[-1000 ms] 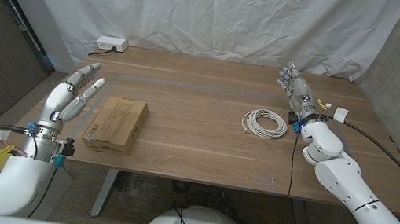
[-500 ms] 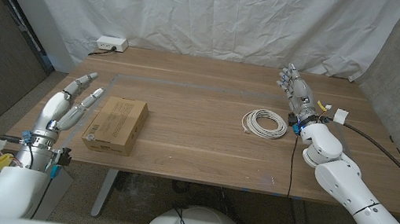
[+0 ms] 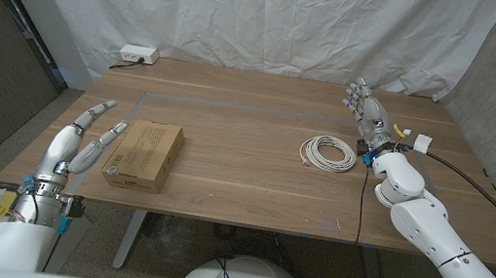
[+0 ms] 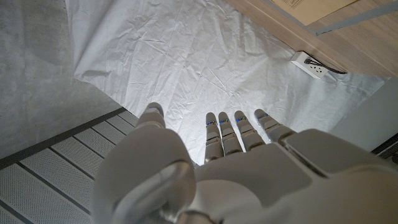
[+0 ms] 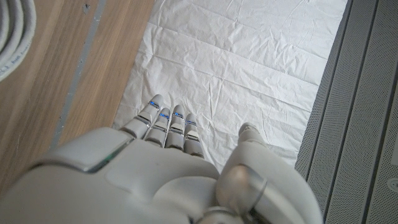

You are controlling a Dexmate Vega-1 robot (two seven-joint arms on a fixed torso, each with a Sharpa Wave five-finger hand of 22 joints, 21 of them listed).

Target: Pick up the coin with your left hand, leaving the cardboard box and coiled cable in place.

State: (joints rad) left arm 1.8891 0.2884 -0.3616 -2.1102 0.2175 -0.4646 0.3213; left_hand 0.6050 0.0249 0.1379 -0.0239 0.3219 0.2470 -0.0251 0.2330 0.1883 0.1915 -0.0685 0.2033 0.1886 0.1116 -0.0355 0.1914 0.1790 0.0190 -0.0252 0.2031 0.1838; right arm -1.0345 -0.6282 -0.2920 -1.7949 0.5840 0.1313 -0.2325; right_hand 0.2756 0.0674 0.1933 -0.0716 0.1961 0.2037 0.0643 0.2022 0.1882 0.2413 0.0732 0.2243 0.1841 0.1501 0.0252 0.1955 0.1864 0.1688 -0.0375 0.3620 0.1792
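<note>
Coin was not clearly resolvable, possibly the dark spot (image 3: 112, 167) on the box (image 3: 142, 153) near-left corner, just beside the released, spread-fingered left hand (image 3: 80, 139) at the table (image 3: 253, 174) left edge.

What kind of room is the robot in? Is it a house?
Probably not a house; it looks like a robot test room or lab. A white sheet hangs as a backdrop behind a plain wooden table, and a power strip sits at its back edge.
</note>
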